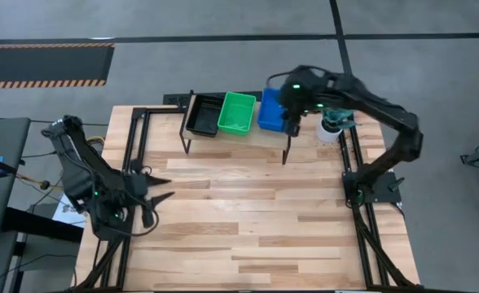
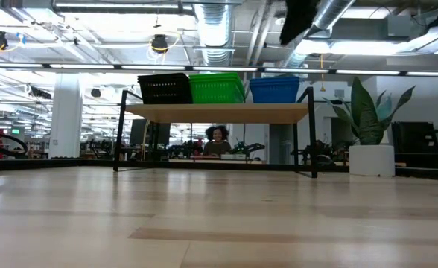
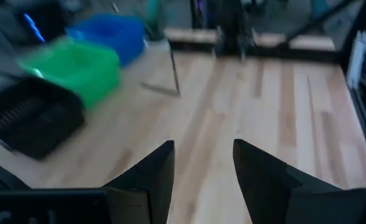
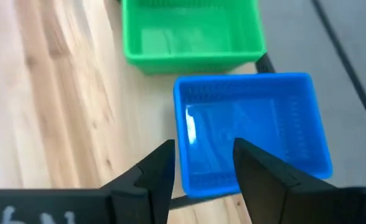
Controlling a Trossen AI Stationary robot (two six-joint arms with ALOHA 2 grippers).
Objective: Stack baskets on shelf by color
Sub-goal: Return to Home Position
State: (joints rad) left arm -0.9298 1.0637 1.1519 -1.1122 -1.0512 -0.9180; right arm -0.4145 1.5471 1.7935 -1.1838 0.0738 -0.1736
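Three baskets sit side by side on the shelf (image 1: 248, 140), a light-wood board on black legs at the table's far side: black (image 1: 204, 115) on the left, green (image 1: 237, 111) in the middle, blue (image 1: 268, 112) on the right. The low view shows them in the same order: black (image 2: 164, 88), green (image 2: 217, 88), blue (image 2: 274, 90). My right gripper (image 4: 203, 152) is open and hovers above the blue basket (image 4: 251, 124), well clear of it in the low view (image 2: 297, 18). My left gripper (image 3: 203, 152) is open and moves high over the table's left side (image 1: 160, 189).
A white pot with a green plant (image 2: 369, 119) stands at the table's far right, beside the shelf's right leg. My right arm reaches over the shelf's right end. Bare wood tabletop (image 1: 248, 212) spreads between the shelf and the near edge. A person (image 2: 217, 140) shows far behind.
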